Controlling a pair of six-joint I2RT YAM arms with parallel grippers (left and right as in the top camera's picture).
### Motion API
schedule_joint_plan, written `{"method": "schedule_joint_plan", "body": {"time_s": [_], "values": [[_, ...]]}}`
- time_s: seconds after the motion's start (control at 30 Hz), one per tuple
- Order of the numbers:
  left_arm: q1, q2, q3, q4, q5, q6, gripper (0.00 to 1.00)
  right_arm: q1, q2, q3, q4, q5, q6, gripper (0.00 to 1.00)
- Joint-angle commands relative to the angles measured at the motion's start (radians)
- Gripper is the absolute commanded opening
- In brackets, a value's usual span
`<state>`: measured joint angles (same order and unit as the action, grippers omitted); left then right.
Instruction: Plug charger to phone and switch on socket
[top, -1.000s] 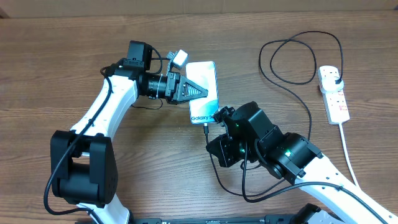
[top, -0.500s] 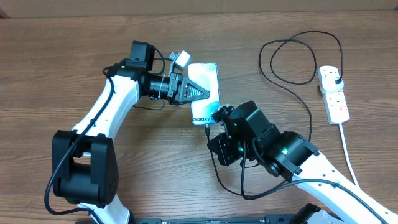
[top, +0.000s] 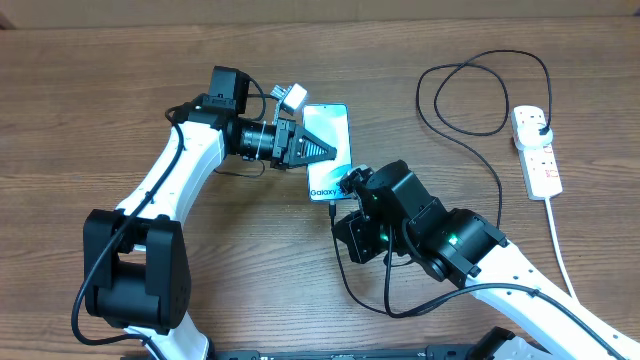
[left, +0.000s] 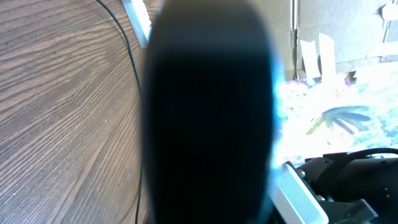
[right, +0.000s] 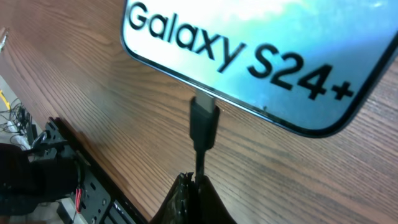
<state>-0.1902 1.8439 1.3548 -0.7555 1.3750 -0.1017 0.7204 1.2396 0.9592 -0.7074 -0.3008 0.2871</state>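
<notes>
Right gripper pinched shut on limp charger just behind its stiff connector, the best hold, tip meeting the slick phone at its bottom edge; left gripper over phone, grip unclear.

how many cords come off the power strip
2. From the far end of the power strip, the black charger cable loops over toward the phone. From its near end, the thick white cord runs toward the table's front edge.
</notes>
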Motion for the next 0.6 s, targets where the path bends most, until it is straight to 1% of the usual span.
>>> {"method": "schedule_joint_plan", "body": {"time_s": [0.0, 0.2, 0.57], "values": [[-0.008, -0.013, 0.02, 0.0, 0.028, 0.028, 0.04, -0.003, 0.0, 0.029, 0.017, 0.012, -0.021, 0.04], [-0.008, -0.013, 0.02, 0.0, 0.029, 0.051, 0.05, -0.003, 0.0, 0.073, 0.023, 0.017, -0.034, 0.04], [-0.008, -0.013, 0.02, 0.0, 0.03, 0.058, 0.04, -0.003, 0.0, 0.073, -0.023, 0.043, -0.034, 0.04]]}}
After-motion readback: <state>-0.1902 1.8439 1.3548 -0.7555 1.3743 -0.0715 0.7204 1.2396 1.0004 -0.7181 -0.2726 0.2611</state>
